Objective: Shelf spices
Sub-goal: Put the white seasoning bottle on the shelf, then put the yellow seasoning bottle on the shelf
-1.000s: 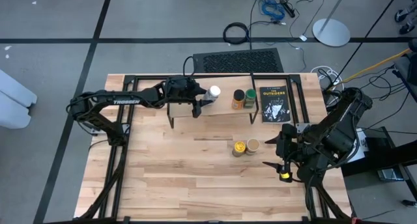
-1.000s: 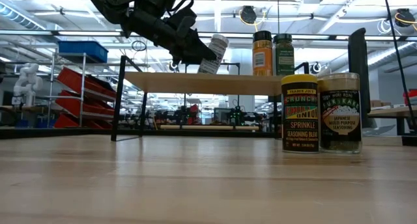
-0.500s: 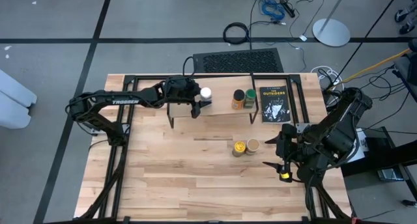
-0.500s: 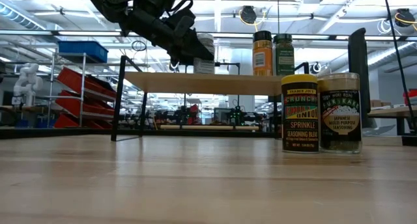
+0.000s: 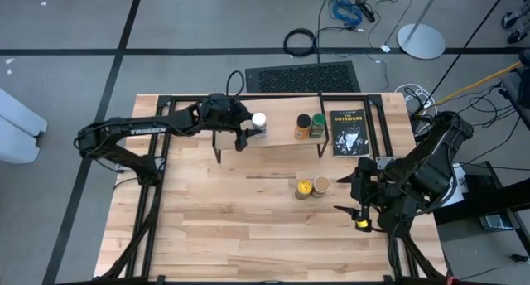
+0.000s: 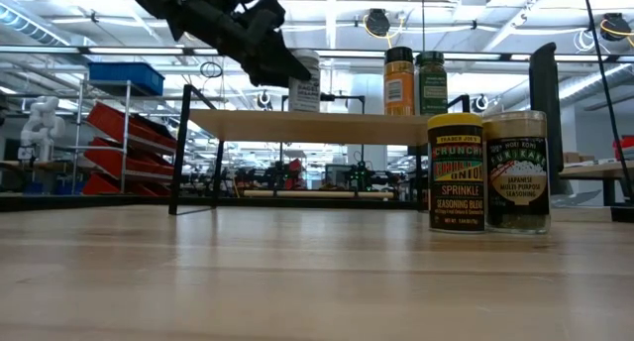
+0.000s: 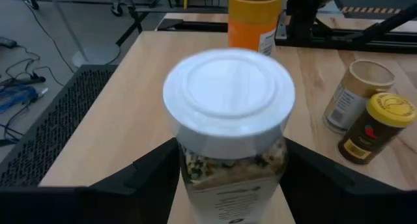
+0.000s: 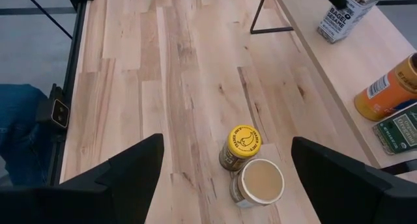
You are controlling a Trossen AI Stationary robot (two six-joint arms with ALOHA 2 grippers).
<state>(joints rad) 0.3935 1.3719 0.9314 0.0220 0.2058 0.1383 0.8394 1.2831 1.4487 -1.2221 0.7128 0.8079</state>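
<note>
STEP: placing white-lidded cylindrical spice jar [image 5: 259,120] upright on light-wood shelf [image 5: 281,140], near the middle | LEFT GRIPPER [image 5: 246,130]: fingers flank jar, contact unclear | RIGHT GRIPPER [image 5: 358,192]: parked open near yellow-lidded jar [image 5: 304,187] and tan-lidded jar [image 5: 321,185] on table | NEXT: likely withdraw left gripper without tipping jar.

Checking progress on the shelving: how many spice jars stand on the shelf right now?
3: the white-lidded jar by the left pincer, and the orange jar and green-lidded jar together near the shelf's right end.

The tabletop [image 5: 215,219] carries the shelf [image 5: 277,137], a book [image 5: 348,132] and two jars [image 5: 312,187]; three jars [image 6: 401,81] stand on the shelf.
</note>
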